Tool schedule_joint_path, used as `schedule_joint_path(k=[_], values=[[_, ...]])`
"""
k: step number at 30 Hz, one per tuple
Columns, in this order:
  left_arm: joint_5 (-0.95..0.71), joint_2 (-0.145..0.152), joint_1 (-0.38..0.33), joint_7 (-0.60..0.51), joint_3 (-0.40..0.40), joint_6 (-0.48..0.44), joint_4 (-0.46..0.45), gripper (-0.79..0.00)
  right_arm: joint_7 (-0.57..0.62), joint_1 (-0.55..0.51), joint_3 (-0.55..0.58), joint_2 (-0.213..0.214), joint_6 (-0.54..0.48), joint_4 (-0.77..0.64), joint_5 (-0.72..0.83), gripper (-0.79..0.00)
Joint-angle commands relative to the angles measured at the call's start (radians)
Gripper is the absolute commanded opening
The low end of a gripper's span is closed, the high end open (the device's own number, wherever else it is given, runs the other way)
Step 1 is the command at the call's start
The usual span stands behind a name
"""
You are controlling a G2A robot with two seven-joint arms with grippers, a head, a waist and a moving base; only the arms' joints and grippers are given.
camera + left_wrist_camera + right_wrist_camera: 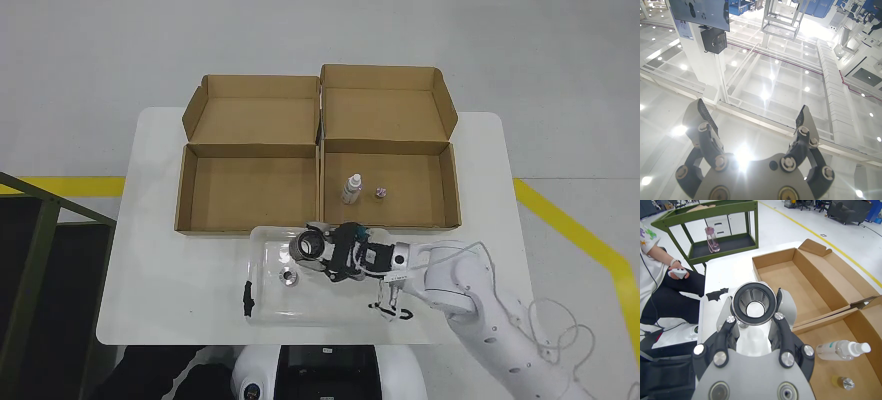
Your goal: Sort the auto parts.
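The metal sleeve, a short steel cylinder with a dark rim, sits between the fingers of the right hand, which has closed on its outer wall from both sides. It hangs over the far edge of the clear tray, mid-surface, just short of the near walls of the two cardboard boxes.

The hold is probably the weak point. Two narrow fingers on a smooth round wall could let the sleeve pivot or slide out. A drop here would likely land in the tray and could knock the small metal part.

Carried low, the sleeve could catch a box wall. The left box is bare, while the right box holds a spray bottle and a small cylinder, so picking the wrong box is another risk.

The left hand points at the ceiling, jaws wide apart, holding nothing.
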Motion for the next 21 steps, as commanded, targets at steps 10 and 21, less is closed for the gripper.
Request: schedule_joint_path(k=[10,21], values=[[0.000,0.000,0.000,0.000,0.000,0.000,0.000,0.000,-0.136,0.014,0.016,-0.016,0.074,0.006,0.116,-0.785],[0.000,0.000,0.000,0.000,0.000,0.000,0.000,0.000,-0.208,-0.014,0.066,-0.020,0.062,0.009,0.272,-0.785]])
